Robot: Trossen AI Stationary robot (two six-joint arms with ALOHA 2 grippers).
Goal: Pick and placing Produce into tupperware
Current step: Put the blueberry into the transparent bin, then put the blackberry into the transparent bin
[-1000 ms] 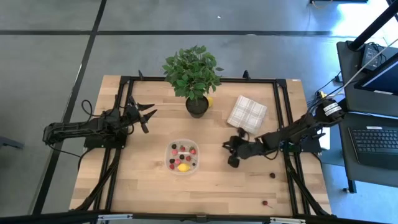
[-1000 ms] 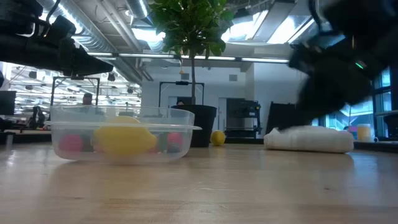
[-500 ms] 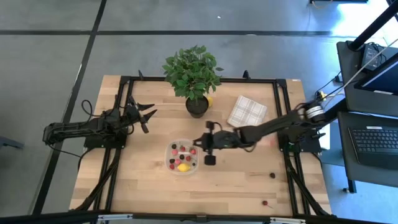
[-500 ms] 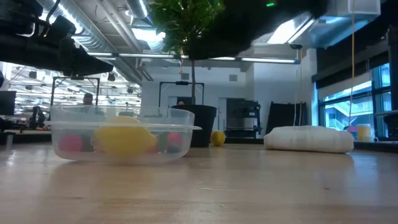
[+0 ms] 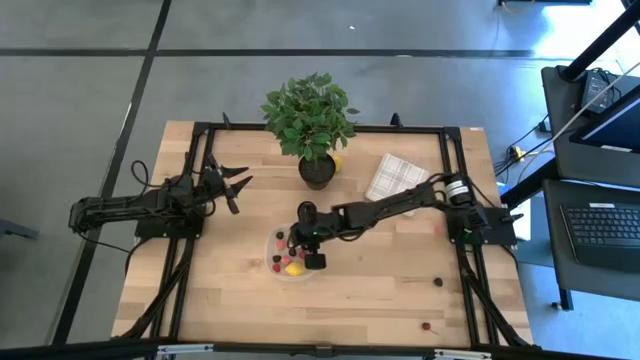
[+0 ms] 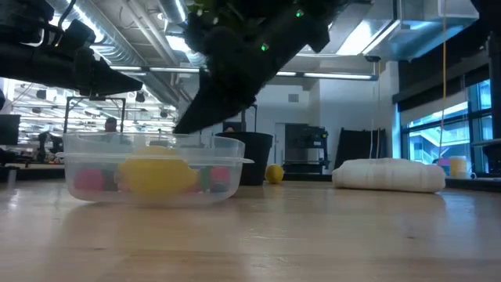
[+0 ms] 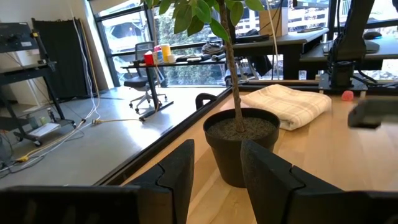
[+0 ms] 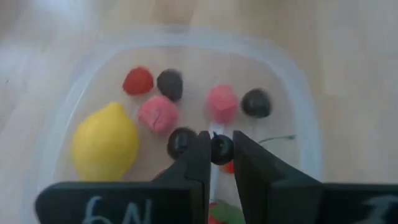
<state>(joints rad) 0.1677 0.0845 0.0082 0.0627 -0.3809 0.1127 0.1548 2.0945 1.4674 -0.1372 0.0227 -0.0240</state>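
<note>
The right gripper (image 5: 303,243) is seen stretched across the middle of the high view, poised over the tupperware (image 5: 277,240) that sits at the centre of the table (image 5: 380,300). In the right wrist view its fingers (image 8: 193,163) are narrowed onto a small dark berry (image 8: 221,149), which is pinched between them directly above the container's interior.

Inside the tupperware (image 8: 298,93), a yellow lemon-like piece (image 8: 106,142) is found at the left of that picture, with a red berry (image 8: 138,80), a dark one (image 8: 170,83), two pink ones (image 8: 157,114) and another dark berry (image 8: 255,102) scattered beside it. In the low view the container (image 6: 156,168) is shown at the left — the lemon (image 6: 156,174) presses near its front wall.

Two loose berries (image 5: 437,282) are left on the wood at the lower right of the high view, and a yellow piece (image 5: 337,161) lies just beside the potted plant (image 5: 310,115) at upper centre. A folded checked cloth (image 5: 396,182) rests right of the pot.

The left gripper (image 5: 238,183) is parked at the left of the table, well apart from the container; its fingers (image 7: 177,174) are seen set narrow — with nothing between them.
</note>
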